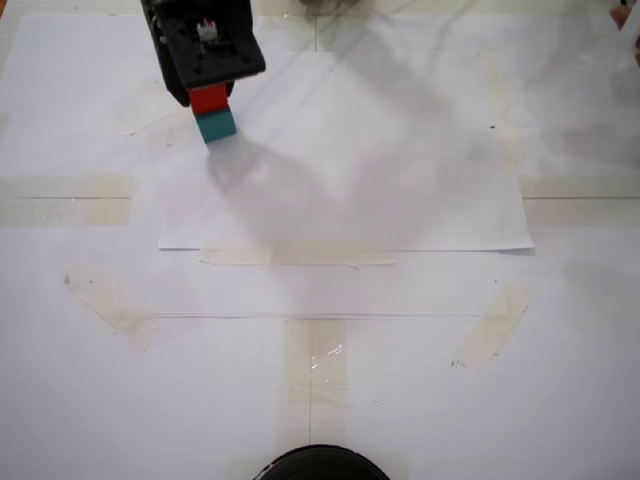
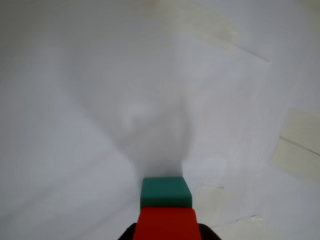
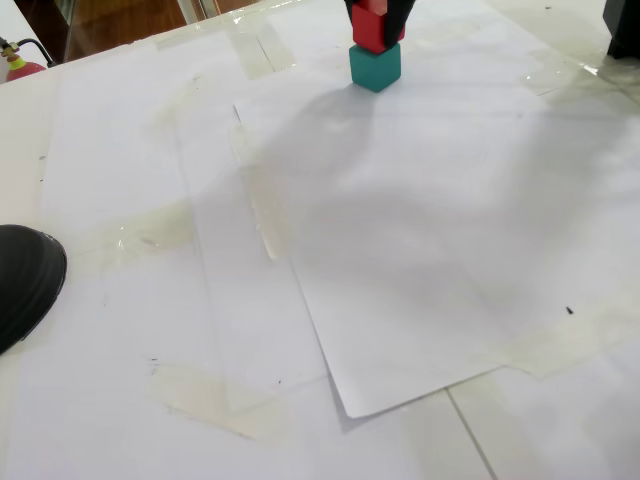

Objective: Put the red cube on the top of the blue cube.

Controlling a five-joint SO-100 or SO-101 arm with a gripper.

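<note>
Your tool (image 1: 209, 98) hangs low at the far side in a fixed view, fingers closed around the red cube (image 1: 209, 99).

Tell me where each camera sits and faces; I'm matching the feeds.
A fixed view: high, looking down on the white paper; black gripper over the small red cube atop the small teal cube.
Wrist view: on the arm, facing downward past red cube and teal cube.
A fixed view: low, oblique; gripper at top edge.
All share both cubes.
</note>
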